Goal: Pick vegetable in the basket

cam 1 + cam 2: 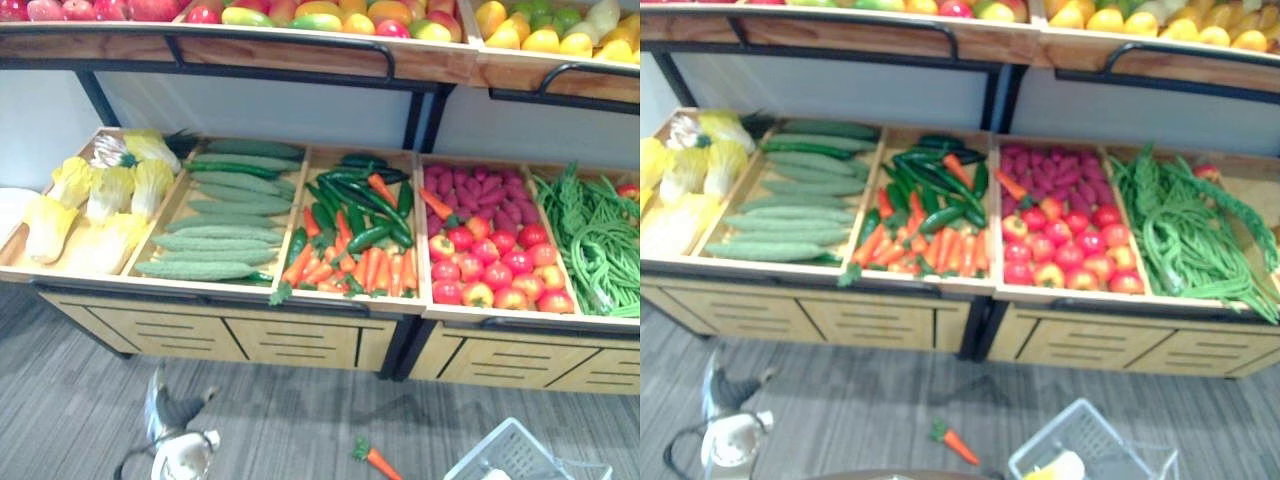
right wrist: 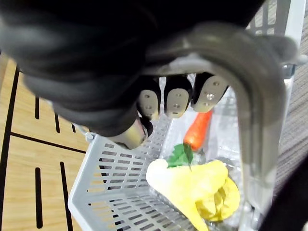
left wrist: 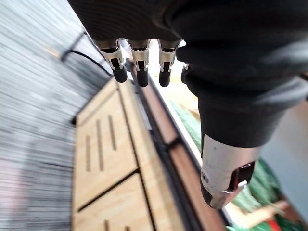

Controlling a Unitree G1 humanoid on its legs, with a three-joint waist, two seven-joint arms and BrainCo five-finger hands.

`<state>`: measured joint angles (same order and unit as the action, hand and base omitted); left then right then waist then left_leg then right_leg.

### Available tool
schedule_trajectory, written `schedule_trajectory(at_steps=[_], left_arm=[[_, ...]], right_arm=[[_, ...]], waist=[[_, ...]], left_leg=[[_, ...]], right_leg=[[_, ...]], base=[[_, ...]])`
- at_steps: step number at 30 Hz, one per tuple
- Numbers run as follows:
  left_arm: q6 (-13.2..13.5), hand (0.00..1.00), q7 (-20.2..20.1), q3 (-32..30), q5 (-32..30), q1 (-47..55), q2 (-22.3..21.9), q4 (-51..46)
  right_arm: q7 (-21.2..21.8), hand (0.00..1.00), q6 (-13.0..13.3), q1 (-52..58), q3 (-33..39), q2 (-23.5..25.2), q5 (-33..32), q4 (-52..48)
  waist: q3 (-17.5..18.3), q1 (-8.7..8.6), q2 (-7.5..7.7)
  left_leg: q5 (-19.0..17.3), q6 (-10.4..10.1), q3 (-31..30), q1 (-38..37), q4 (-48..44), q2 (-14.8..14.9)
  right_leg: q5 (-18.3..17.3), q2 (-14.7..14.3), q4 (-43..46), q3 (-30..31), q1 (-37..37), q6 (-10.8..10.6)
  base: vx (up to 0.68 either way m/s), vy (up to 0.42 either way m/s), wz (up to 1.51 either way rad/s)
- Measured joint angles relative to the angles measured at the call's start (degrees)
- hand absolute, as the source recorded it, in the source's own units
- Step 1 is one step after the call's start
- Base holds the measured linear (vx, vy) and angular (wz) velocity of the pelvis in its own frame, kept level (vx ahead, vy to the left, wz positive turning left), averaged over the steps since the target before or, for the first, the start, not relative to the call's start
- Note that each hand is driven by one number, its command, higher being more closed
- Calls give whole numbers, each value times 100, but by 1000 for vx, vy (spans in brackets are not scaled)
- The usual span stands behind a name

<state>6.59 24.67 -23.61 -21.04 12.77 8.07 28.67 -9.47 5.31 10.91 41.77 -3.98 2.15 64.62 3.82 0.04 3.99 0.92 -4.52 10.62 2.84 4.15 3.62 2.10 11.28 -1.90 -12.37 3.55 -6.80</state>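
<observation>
Basket (image 2: pixel 110 163), white plastic, low at the robot's right, is cut off at the head views' lower edge, so most of its rim is lost. Inside it a carrot (image 2: pixel 198 130) touches a yellow cabbage (image 2: pixel 192 185). The right hand (image 2: pixel 96 72) curls its fingers (image 2: pixel 175 101) round the grey handle (image 2: pixel 250 96). The left hand (image 3: pixel 216 48) hangs beside the wooden stand (image 3: pixel 106 144), fingers (image 3: pixel 142 72) straight, holding nothing. A loose carrot (image 1: pixel 378 460) lies on the floor (image 1: pixel 300 420).
</observation>
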Motion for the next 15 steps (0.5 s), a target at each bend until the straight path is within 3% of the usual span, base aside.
schedule_trajectory(at_steps=[5,8,13,15], left_arm=[[-112,0,0,-713,340,54,-220,1898],[-197,0,-54,-805,469,107,-275,2562],[-174,0,-943,-751,946,81,-303,3127],[-174,0,-1098,-661,959,40,-300,3237]], right_arm=[[-17,100,-1,16,-4,53,10,-66],[-23,100,0,-15,9,48,16,-53],[-6,100,0,-147,53,-36,8,176],[8,100,0,-189,40,-55,13,181]], waist=[[84,-121,-84],[84,-144,-99],[78,-165,-168],[77,-173,-169]], left_leg=[[-8,-1,34,-72,126,-12],[-35,-51,118,-120,126,10],[-104,-63,266,-274,124,22],[-141,-68,298,-308,123,17]], right_leg=[[-77,0,-14,25,9,-27],[-77,-29,-44,88,8,-29],[-38,-69,-112,273,-68,-88],[-38,-72,-126,324,-77,-88]], base=[[15,-4,-3],[36,-13,-17],[39,-16,-16],[38,-12,-15]])
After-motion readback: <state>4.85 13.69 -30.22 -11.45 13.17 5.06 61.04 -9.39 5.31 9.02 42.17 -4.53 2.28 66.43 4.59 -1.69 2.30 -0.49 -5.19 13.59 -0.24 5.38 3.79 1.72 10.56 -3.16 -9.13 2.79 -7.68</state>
